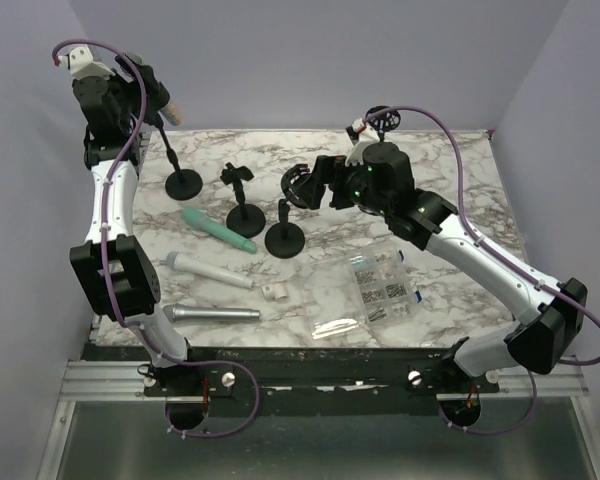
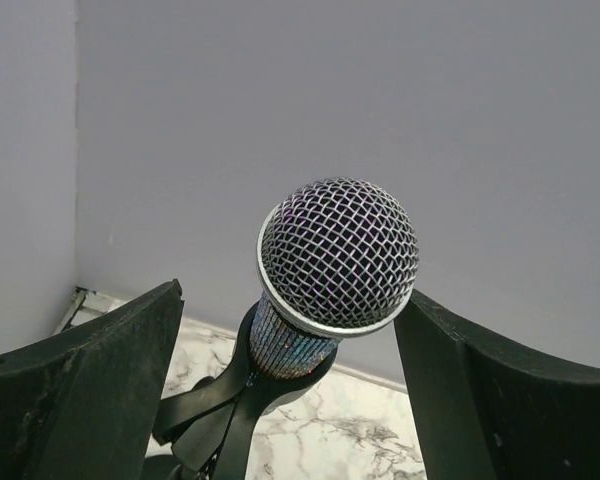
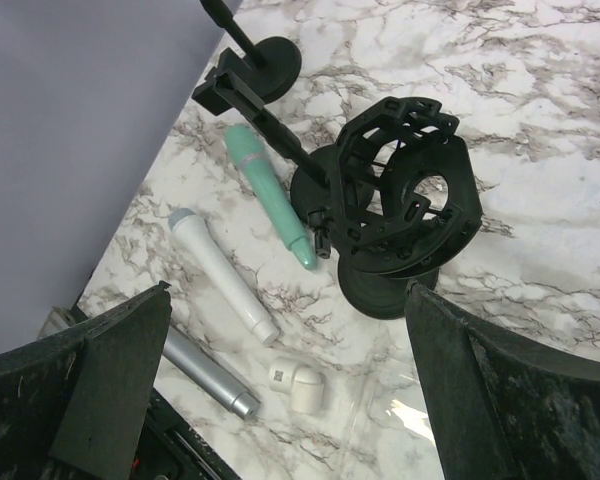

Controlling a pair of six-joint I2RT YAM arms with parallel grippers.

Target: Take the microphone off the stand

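- Now your left gripper [image 2: 292,290] is raised over the far-left corner of the table [image 1: 460,170], with its fingers [image 2: 90,390] spread apart.
- The mic [image 2: 338,255] sits between those fingers, its mesh head level with the tips. You have a clear gap on the left side. On the right the finger is just beside the head, and you cannot tell whether it touches.
- The mic is seated in the black clip [image 2: 230,395] of the stand [image 1: 184,183]. The sparkly body goes down into the clip below the silver ring.
- The stand's round base rests on the marble near the left arm, and its rod leans up toward the gripper.
- Your right gripper [image 3: 288,290] hangs mid-table with its fingers wide apart, holding nothing.
- Below it you see a shock mount [image 3: 405,190] on its own round base [image 3: 380,290].
- A second stand [image 1: 242,215] with a small clip stands between the mic's stand and the shock mount.
- Three loose mics lie on the left half of the table: a teal mic [image 3: 270,195], a white mic [image 3: 220,275] nearer you, and a silver mic [image 3: 205,375] by the near edge.
- A small white fitting [image 3: 298,385] lies just beside the white mic's end.
- A clear box [image 1: 385,283] of small parts and a clear bag [image 1: 337,325] lie near the front, right of centre.
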